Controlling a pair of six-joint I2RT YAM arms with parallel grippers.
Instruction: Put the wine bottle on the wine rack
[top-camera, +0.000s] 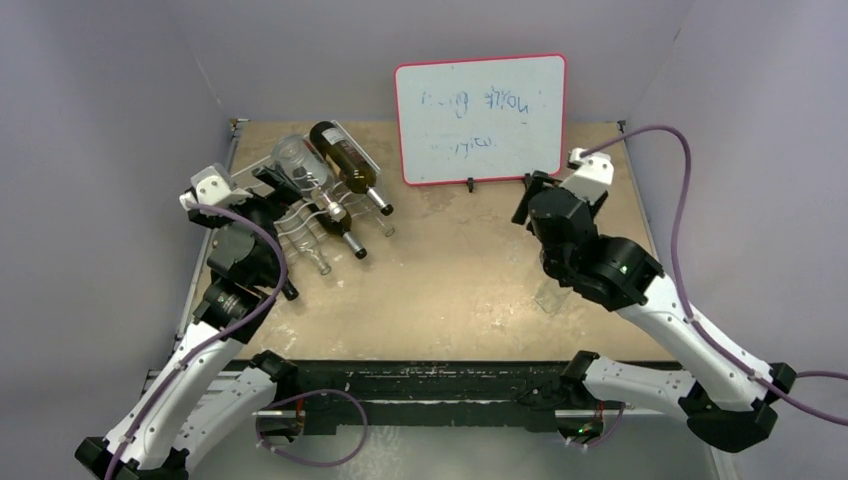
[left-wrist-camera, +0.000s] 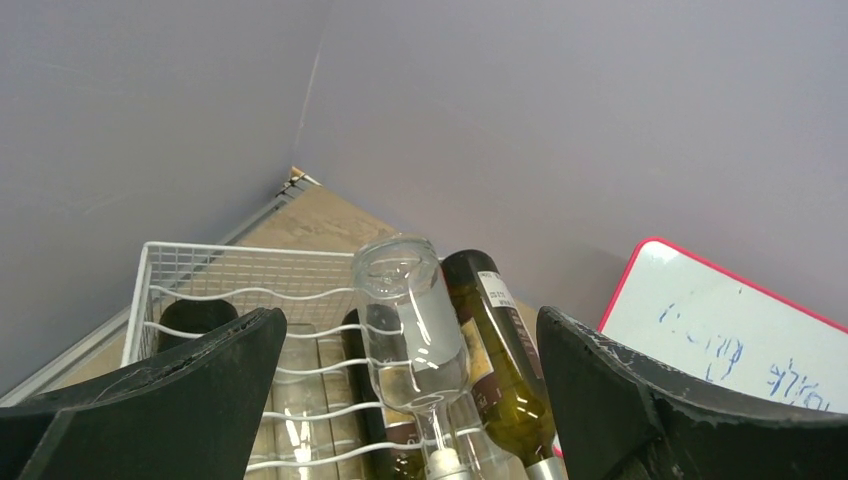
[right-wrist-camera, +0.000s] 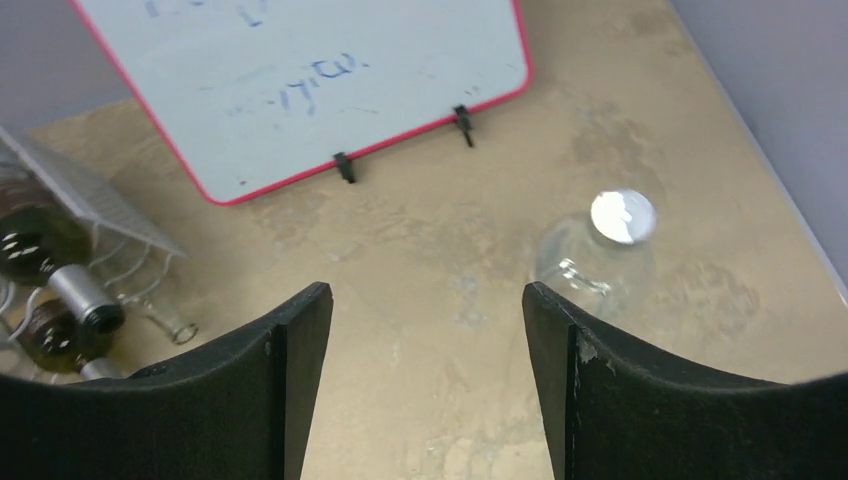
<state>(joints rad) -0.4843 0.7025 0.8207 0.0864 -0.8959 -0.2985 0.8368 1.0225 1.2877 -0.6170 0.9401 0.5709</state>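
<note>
1. The left gripper (left-wrist-camera: 408, 325) is held released, with nothing grasped, just beside the wine rack (left-wrist-camera: 200, 268).
2. The right gripper (right-wrist-camera: 425, 300) is spread open and empty, well apart from the rack.
3. The clear wine bottle (right-wrist-camera: 598, 252) is stood upright on the table (right-wrist-camera: 420, 230), well to the right of the rack.
4. A dark bottle (top-camera: 345, 155) and a see-through bottle (top-camera: 298, 162) are laid on the rack's top tier.

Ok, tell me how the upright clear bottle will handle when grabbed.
The clear bottle looks empty, so it is probably light and easy to tip if pushed near its capped neck. Its smooth, glass-like wall may slip in the right gripper and could break if dropped. Laid down, its round body would likely roll.
</note>
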